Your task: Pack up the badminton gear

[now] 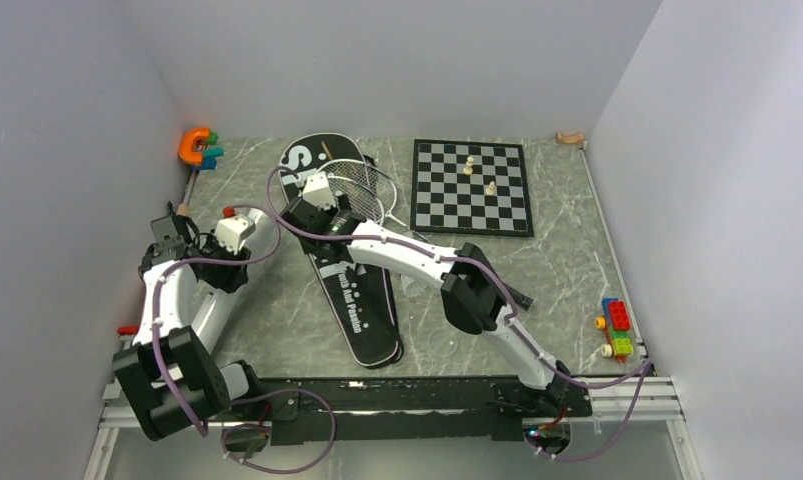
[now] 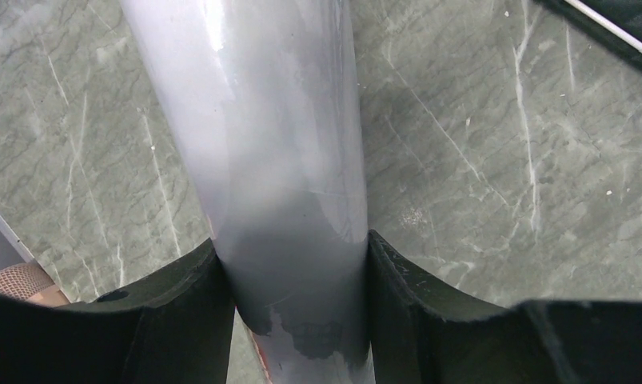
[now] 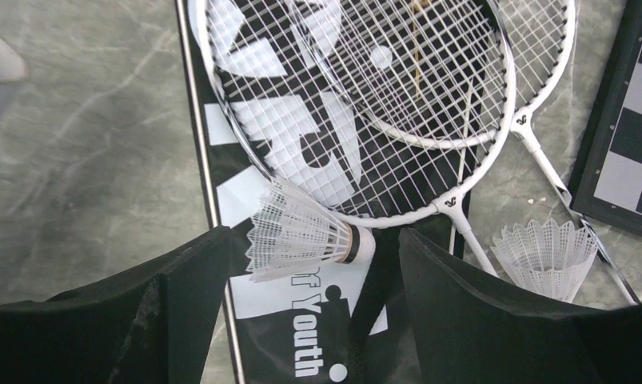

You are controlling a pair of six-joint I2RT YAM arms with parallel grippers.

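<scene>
My left gripper (image 1: 235,236) (image 2: 292,240) is shut on the long whitish tube (image 2: 261,120), which also shows in the top view (image 1: 265,228) at the left of the table. My right gripper (image 1: 312,203) (image 3: 311,240) is open, low over the black white-lettered racket bag (image 1: 355,300) (image 3: 301,336). A white feather shuttlecock (image 3: 301,232) lies on the bag between the fingers, touching neither. Two white-framed rackets (image 1: 362,180) (image 3: 357,104) lie overlapped on the bag's upper end. A second shuttlecock (image 3: 545,256) lies on the table between the racket shafts.
A chessboard (image 1: 472,185) (image 3: 629,176) with two pale pieces lies at the back right of the rackets. Coloured toy blocks (image 1: 617,328) sit at the right edge, and an orange and green toy (image 1: 199,148) sits at the back left. Walls close three sides.
</scene>
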